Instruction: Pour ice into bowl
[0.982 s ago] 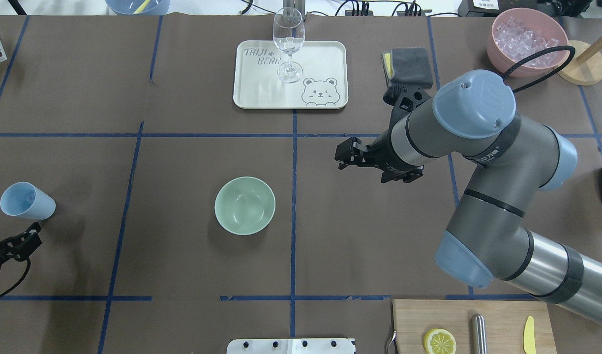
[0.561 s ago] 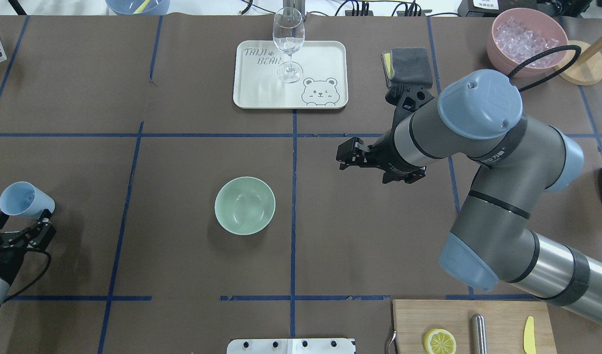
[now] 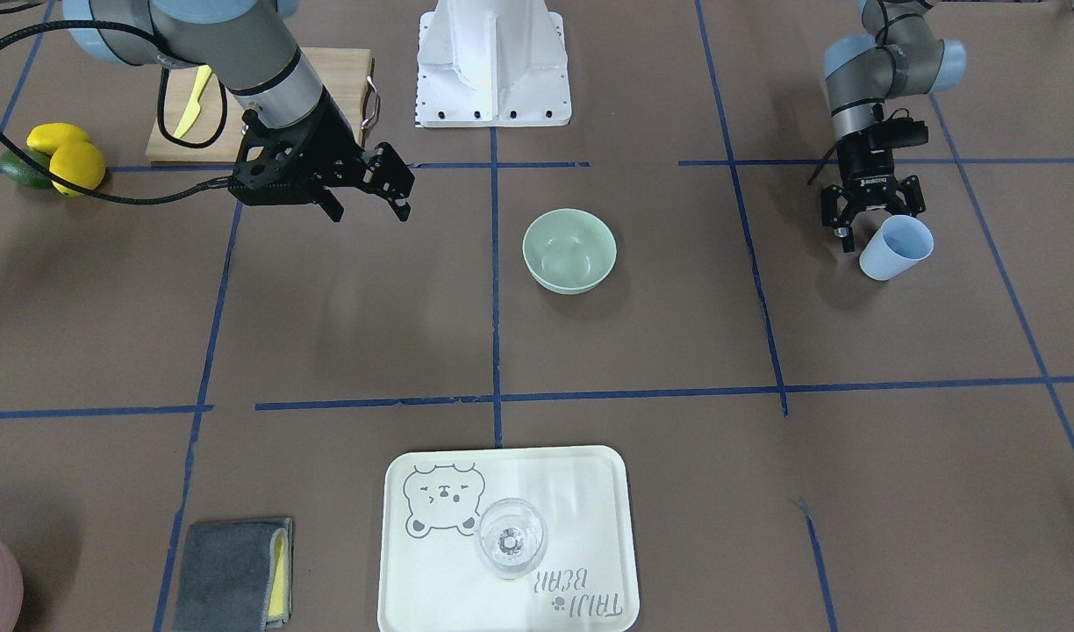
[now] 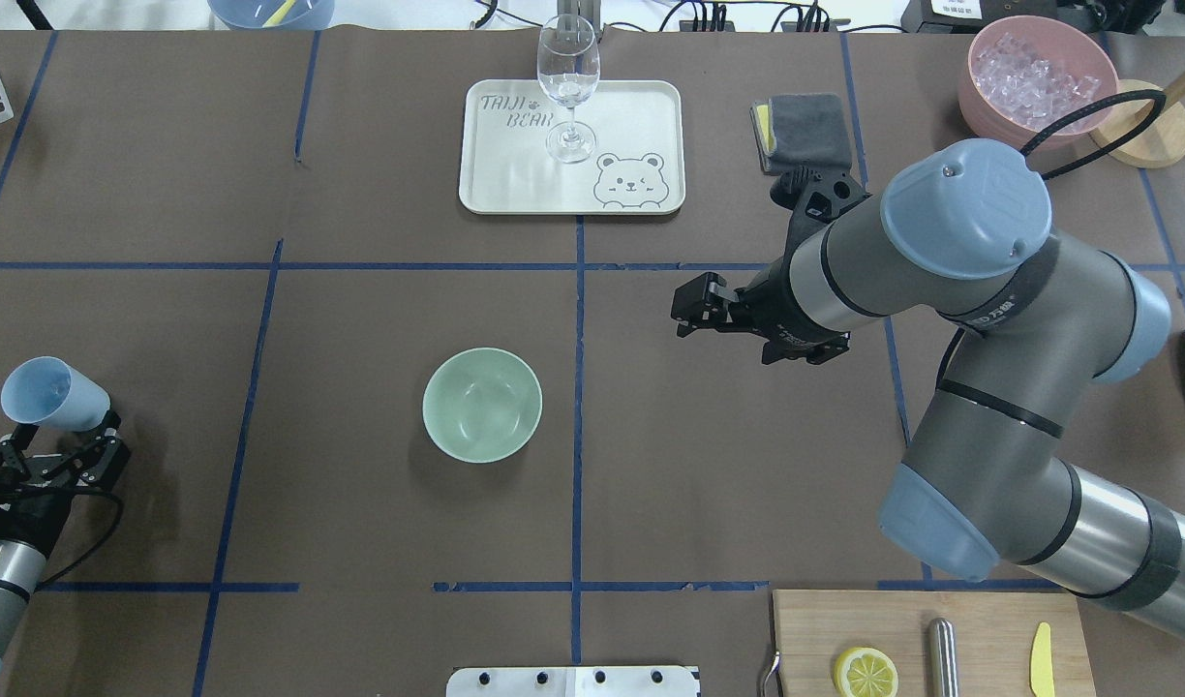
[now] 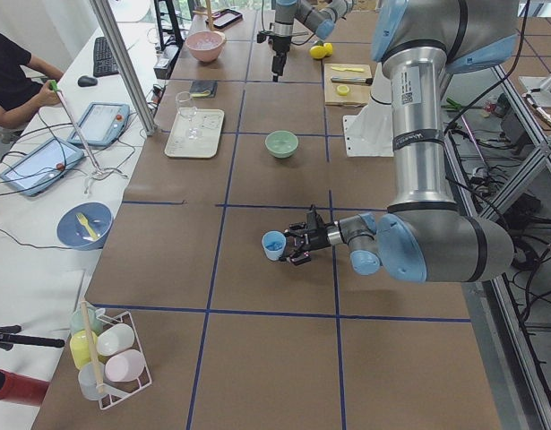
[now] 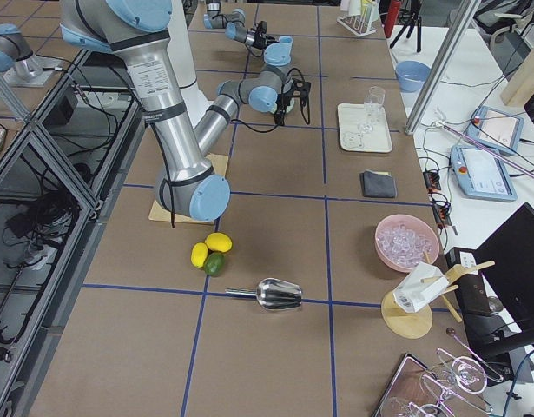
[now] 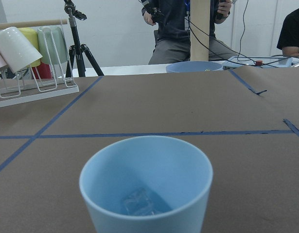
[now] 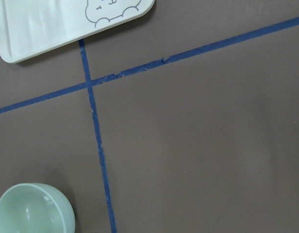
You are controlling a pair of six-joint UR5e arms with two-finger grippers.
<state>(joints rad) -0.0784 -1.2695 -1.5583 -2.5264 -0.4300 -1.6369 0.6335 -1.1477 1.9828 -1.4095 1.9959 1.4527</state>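
Over your desk, the right claw is hovering spread near the tray. The left claw, spread, is flanking the upright cup, ice inside, mouth pointing up.

The bowl sits about mid table, a touch left of the centre line. Way off at the left edge is the cup with the ice in it, and the left claw is just beside it on the robot's side. On the far side there's a tray with a wine glass on it, a cloth to its right, then a container in the far right corner. The right claw hangs between bowl and cloth.
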